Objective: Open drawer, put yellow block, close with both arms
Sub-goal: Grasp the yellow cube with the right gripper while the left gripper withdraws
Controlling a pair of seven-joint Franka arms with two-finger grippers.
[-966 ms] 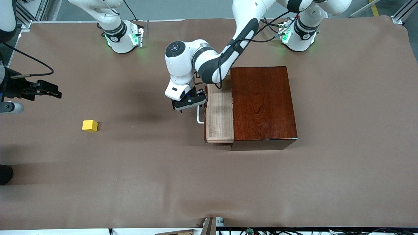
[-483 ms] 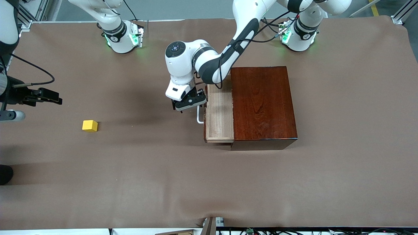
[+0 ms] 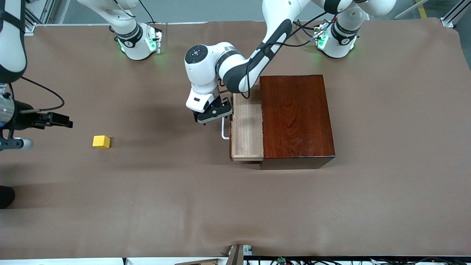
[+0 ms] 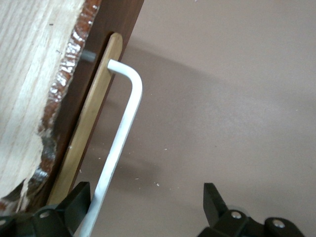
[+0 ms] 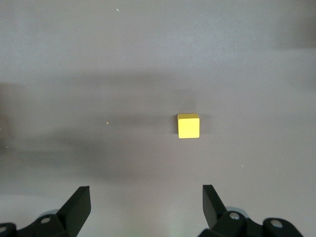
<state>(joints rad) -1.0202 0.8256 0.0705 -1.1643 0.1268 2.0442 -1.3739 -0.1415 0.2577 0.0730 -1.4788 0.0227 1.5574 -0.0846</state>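
Brown cloth covers the table [image 3: 235, 206]. Left hand [image 3: 212, 118] hangs open over the drawer's white handle [image 4: 120, 143], holding nothing; the drawer [image 3: 247, 127] stands pulled out of the mahogany box [image 3: 296, 117]. Right hand [image 5: 145, 212] hovers open and empty over the table near the yellow block [image 5: 188, 126], which lies toward the right arm's end.

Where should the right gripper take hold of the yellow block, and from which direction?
Come straight down from above and close on two opposite side faces. The yellow block is a small cube flat on the table, nothing touching it, and narrower than the open right gripper.
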